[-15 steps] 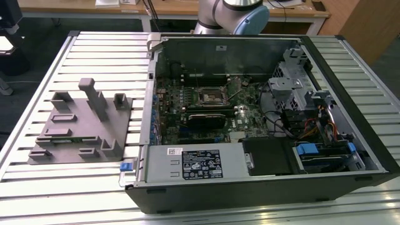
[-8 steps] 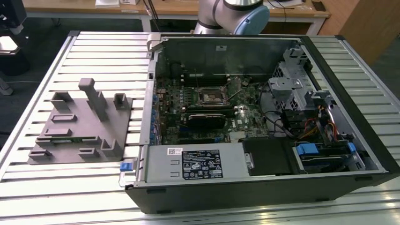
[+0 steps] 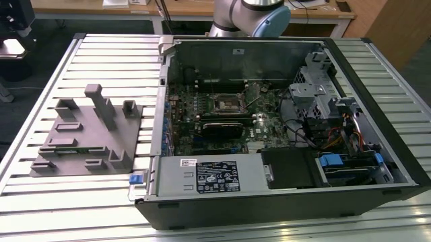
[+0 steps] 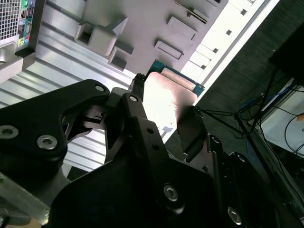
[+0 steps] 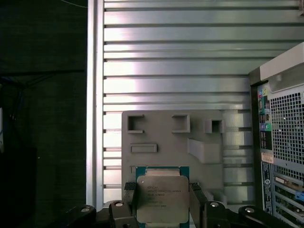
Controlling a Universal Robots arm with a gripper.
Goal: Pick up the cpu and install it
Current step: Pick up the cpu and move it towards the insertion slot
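Tool [image 5: 163, 192] narrow, pinching the cpu [image 5: 161, 199] by two opposite edges, flat above the grey block [image 3: 81, 136]. Your socket [image 3: 227, 103] lies inside the open case [image 3: 283, 201], toward the exterior view's right of that block.

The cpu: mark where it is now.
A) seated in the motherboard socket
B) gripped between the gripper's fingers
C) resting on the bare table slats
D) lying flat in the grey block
B: in both wrist views the fingers of the gripper press on opposite edges of the cpu, with the grey block lying beyond it.
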